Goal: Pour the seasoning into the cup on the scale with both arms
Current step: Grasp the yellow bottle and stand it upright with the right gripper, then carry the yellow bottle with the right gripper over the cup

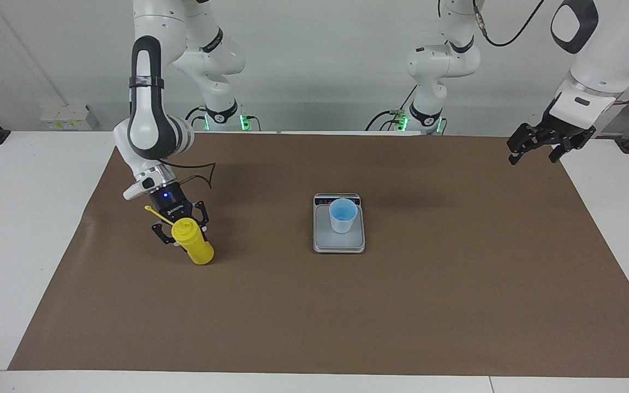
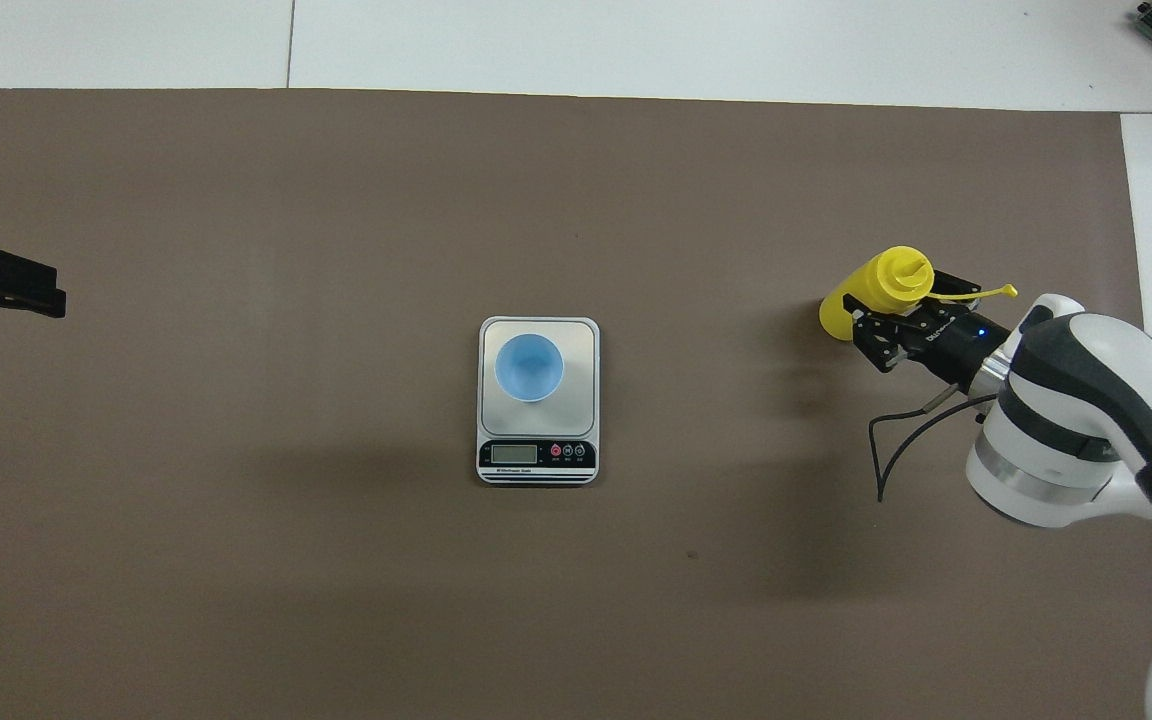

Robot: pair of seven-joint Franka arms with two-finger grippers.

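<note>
**Seasoning bottle gripped, pour into the cup not yet begun**

Seasoning (image 1: 193,246) is pinched by the right gripper (image 1: 181,228) just below its nozzle, one finger on each side of its upper body, as both views show. The bottle is tilted, with its base toward the brown mat (image 1: 314,316); whether that base touches the mat or is just lifted cannot be told. The cap strap (image 2: 994,292) is seen sticking out past the gripper body, so the nozzle is judged to be uncapped.

Outward from that grip, in the overhead view, the scale (image 2: 586,340) is found at about nine o'clock from the bottle, well apart from it, near the middle of the mat. The cup (image 2: 529,367) is set upright on the weighing plate, and the display strip is turned toward the robots. Only the cup's blue inside is shown; no seasoning can be made out in it.

At nine o'clock from the scale, over the mat's edge at the left arm's end of the table, the left gripper (image 1: 535,143) is held in the air with its fingers spread and nothing between them; that arm waits.

As a judgement, only the grasp is done. Left to do: the bottle is to be carried over the cup, tipped nozzle-down and emptied by measure, and the left arm's share is not yet started.
</note>
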